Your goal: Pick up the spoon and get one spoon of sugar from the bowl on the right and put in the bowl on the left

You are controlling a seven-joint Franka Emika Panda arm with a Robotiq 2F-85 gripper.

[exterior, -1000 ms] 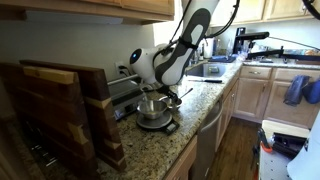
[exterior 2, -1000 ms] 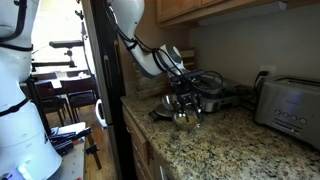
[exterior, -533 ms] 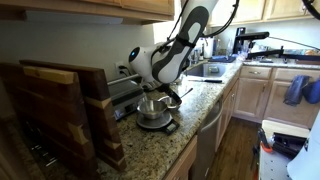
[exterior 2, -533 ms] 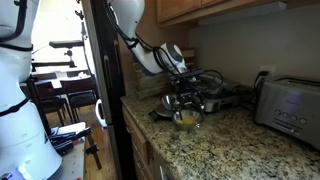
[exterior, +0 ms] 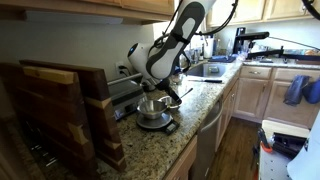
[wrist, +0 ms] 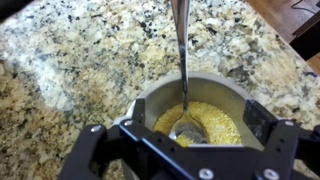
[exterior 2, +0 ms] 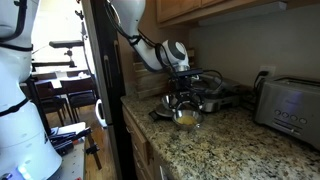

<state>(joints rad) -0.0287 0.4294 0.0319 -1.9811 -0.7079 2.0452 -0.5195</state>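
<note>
- While the gripper [wrist: 185,138] hangs tilted above a grey bowl [wrist: 225,85] on the speckled stone counter [wrist: 70,50], its two fingers [wrist: 262,125] stand wide apart. One is on each side of the bowl, and they clamp nothing.
- The spoon [wrist: 181,50] lies free. Its scoop rests on the sugar [wrist: 225,120], a pale yellow-tan fill inside the bowl, and its handle leans out over the far rim.
- The rim seems to be what props the handle up, since no finger touches it.
- The fingers probably stand this wide so that they clear the bowl's sides.
- Whether this is the bowl to scoop from or the bowl to fill, I cannot tell.
- Only the wrist view shows the scoop and the open gap between fingers and spoon.
- In one exterior view the arm hides most of the spoon.
- In an exterior view, the bowl [exterior 2: 185,119] shows its yellow fill from the side, another metal bowl [exterior 2: 212,101] sits just behind it, and a toaster [exterior 2: 290,108] stands well apart.
- In an exterior view, wooden boards [exterior: 60,110] stand near the camera, well apart from the bowl [exterior: 152,110].
</note>
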